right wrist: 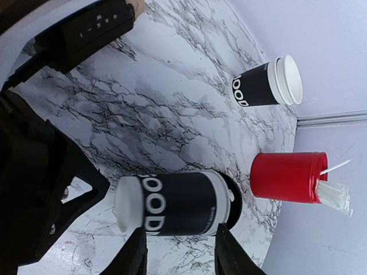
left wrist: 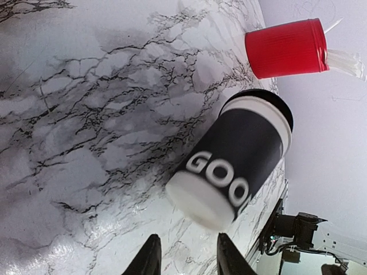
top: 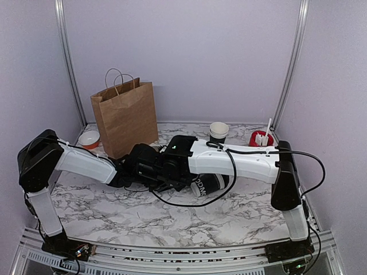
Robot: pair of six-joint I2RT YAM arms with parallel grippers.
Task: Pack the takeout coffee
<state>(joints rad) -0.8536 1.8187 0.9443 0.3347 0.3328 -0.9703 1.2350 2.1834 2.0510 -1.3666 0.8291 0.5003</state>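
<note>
The takeout coffee [top: 209, 184], a black paper cup with white lettering and a black lid, lies on its side on the marble table [top: 172, 223]. In the left wrist view the takeout coffee [left wrist: 241, 160] shows its white bottom just ahead of my left gripper [left wrist: 184, 255], which is open and holds nothing. In the right wrist view the takeout coffee [right wrist: 183, 203] lies crosswise, just beyond the tips of my open right gripper [right wrist: 180, 252], and looks slightly blurred. Both wrists crowd together left of the cup in the top view.
A brown paper bag [top: 125, 117] stands upright at the back left, with a small white and orange bowl [top: 89, 139] beside it. A stack of like cups [top: 218, 132] and a red cup of white sticks [top: 261, 138] stand at the back right.
</note>
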